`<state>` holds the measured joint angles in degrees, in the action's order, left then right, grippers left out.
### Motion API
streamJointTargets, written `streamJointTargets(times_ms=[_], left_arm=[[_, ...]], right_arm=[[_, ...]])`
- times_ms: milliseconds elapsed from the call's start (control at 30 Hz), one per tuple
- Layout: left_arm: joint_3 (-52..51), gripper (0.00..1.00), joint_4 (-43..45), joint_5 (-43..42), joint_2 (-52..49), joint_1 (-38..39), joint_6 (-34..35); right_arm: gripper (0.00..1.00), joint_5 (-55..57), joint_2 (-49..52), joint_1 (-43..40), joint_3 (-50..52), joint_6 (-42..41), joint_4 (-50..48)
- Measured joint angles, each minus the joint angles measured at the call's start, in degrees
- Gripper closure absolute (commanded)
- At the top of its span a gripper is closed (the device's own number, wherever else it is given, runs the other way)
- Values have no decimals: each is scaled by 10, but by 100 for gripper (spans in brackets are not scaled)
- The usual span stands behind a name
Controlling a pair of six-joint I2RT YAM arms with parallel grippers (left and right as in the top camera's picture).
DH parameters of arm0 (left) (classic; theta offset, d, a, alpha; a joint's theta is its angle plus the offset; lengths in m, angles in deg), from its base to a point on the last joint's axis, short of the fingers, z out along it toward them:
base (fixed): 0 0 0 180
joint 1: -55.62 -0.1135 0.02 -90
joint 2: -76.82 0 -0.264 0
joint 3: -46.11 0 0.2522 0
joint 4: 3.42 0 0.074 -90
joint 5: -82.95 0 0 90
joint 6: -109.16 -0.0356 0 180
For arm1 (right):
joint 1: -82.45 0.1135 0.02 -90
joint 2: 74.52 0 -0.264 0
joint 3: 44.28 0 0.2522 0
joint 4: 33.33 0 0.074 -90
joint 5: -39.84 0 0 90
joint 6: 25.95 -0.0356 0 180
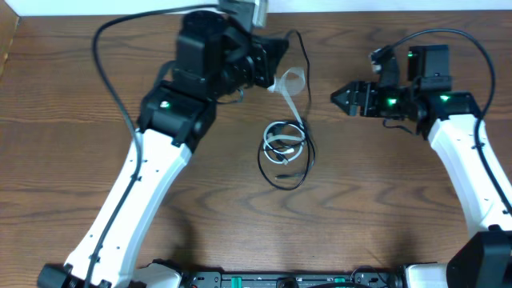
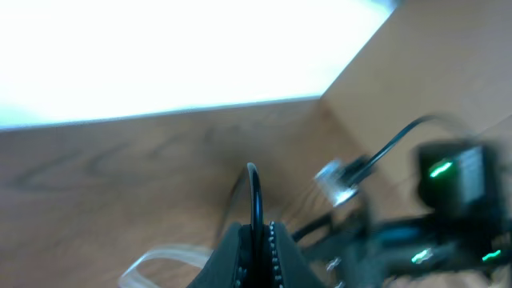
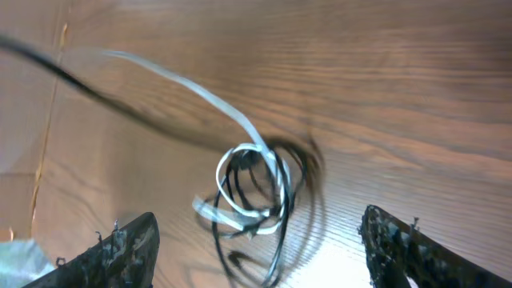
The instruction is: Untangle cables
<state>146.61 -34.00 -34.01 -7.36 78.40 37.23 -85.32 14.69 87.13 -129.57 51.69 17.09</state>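
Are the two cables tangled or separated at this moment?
Tangled. The white cable and black cable coil through each other in one bundle on the table, seen overhead and from the right wrist.

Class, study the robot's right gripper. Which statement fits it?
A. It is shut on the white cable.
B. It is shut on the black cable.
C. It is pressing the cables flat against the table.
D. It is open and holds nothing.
D: in the right wrist view, the right gripper has its fingers wide apart with nothing gripped, and the tangled cables lie untouched on the table beyond them.
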Motion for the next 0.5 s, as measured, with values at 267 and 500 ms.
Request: streamJointTargets(times_ms=[267, 500], left_arm=[[0, 93, 98, -24, 68, -18, 49], [0, 92, 131, -28, 108, -18, 59]], right_arm=[[24, -1, 33, 42, 0, 0, -32], [26, -1, 75, 73, 0, -9, -78]])
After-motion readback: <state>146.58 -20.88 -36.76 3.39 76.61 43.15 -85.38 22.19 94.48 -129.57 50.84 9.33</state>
